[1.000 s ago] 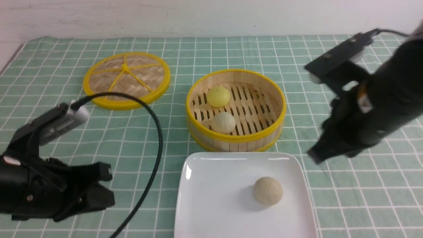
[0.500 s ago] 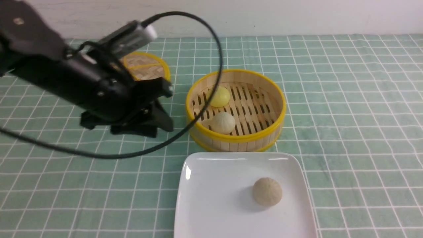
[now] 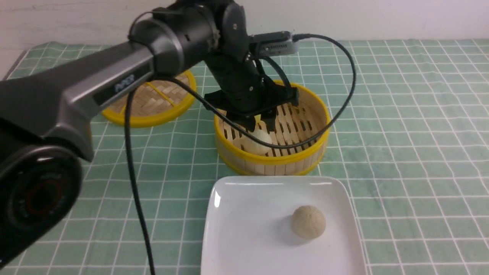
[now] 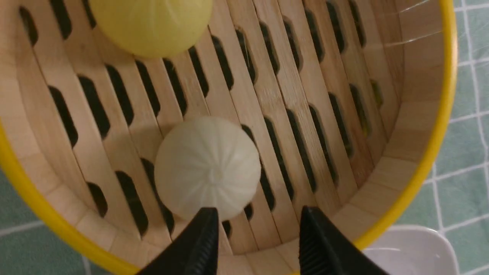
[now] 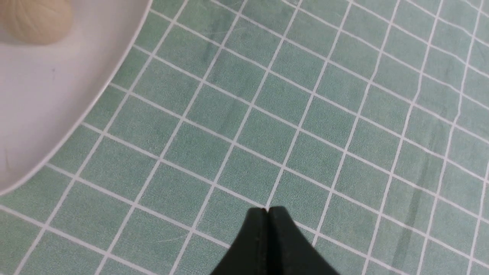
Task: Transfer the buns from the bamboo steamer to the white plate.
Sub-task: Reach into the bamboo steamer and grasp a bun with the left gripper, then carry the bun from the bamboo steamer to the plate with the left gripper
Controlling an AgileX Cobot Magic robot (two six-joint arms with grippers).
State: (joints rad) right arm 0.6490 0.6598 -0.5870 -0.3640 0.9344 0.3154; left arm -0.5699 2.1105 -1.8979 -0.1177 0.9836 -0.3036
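My left gripper (image 3: 259,124) hangs over the bamboo steamer (image 3: 275,160) and points down into it. Its two fingers (image 4: 202,240) are partly apart and hold nothing. Only the wooden floor shows in the gap. The off-white bun (image 4: 208,168) with the folds on top sits on the floor near the wall closest to me. One fingertip is right by its edge, but I cannot tell if they touch. The smooth yellow bun (image 4: 151,23) sits farther back in the same basket, apart from the first one. From the front my own arm hides most of it.

The beige bun (image 3: 308,222) lies alone on the white plate (image 3: 248,229), toward the right side. The plate sits just in front of the steamer.

My right gripper (image 5: 268,210) is closed tight on nothing – the two tips press together. It is above the green checked cloth (image 5: 324,114), beside a corner of the plate
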